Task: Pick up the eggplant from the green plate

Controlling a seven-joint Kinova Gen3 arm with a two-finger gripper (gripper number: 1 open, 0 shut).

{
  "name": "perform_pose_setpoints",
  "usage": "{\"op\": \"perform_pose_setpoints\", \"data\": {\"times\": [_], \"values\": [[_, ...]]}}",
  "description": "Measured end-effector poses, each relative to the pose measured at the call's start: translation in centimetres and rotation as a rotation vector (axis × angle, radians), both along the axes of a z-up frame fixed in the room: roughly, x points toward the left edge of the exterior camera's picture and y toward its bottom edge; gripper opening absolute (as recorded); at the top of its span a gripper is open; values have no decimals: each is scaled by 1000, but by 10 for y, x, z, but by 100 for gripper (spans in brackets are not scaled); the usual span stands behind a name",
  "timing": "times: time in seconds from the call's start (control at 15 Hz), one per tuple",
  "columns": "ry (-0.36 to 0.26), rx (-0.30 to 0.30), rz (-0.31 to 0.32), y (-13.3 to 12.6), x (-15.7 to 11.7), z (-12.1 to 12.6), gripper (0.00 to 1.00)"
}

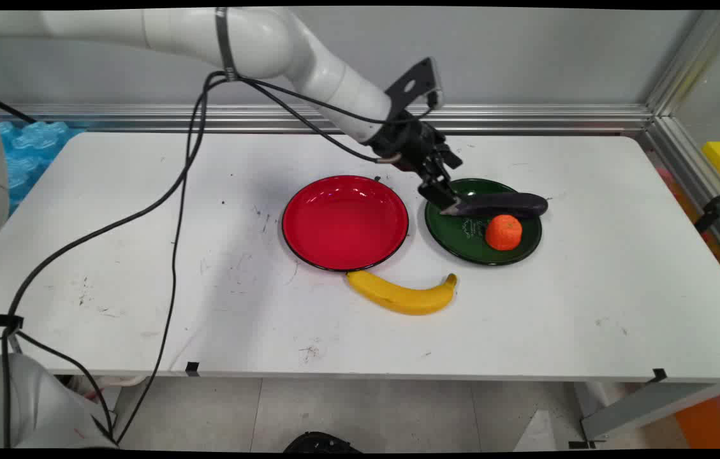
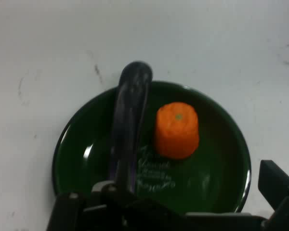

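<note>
Eggplant [image 1: 503, 204] stem end at jaws.

White multi-link robot arm [image 1: 308, 57] comes in from upper left, slopes down to the right, black cables hanging off it. Black two-finger gripper [image 1: 446, 203] points down-right, low over the table. Fingers apart: one [image 2: 277, 185] shows at lower right in hand view.

Overhead main, close hand view share green plate [image 1: 462, 245] [image 2: 77, 159]

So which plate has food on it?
The green plate, right of the red plate: it holds the eggplant and the orange. The red one is bare.
</note>
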State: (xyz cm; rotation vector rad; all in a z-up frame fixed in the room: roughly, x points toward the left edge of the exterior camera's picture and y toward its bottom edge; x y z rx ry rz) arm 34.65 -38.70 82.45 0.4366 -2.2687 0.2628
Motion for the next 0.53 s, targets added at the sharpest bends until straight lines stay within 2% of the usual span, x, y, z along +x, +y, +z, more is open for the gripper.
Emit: {"op": "perform_pose_setpoints", "data": {"times": [0.2,0.53], "values": [[-6,12,29,0,19,4,100],[-16,-6,21,-8,32,6,100]]}}
